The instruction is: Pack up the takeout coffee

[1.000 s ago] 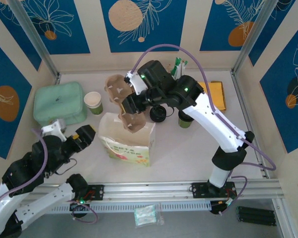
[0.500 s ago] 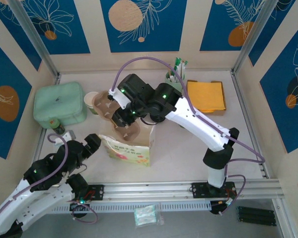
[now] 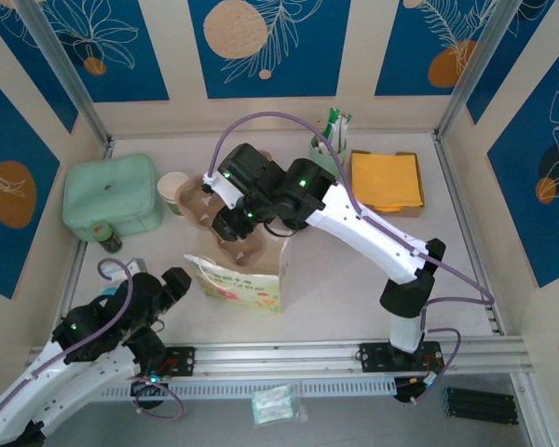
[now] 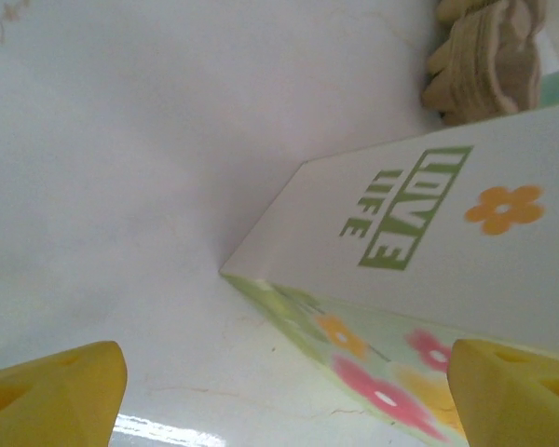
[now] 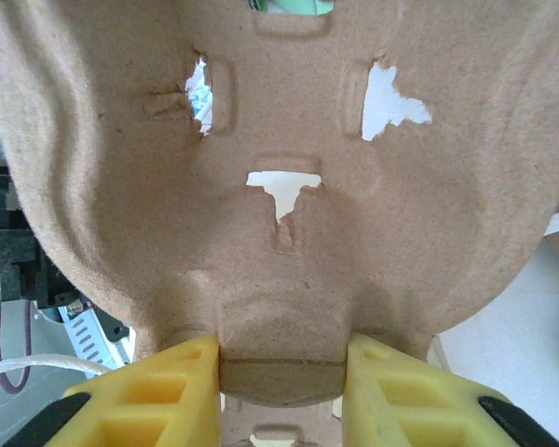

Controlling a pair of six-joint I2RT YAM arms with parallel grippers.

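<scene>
We can see that the takeout coffee stands just right of the green lunch bag, while the right gripper [image 5: 281,382] pinches the rim of the cardboard cup carrier [image 5: 279,186] over the paper bag [image 3: 238,279] at centre frame, probably to lower it inside, and the left gripper [image 4: 284,391] hangs wide open and empty at lower left.

Cup carrier [image 5: 279,186] and paper bag [image 4: 429,242] both cropped by frame edges; left pincer [image 4: 279,391] tips likewise.
</scene>
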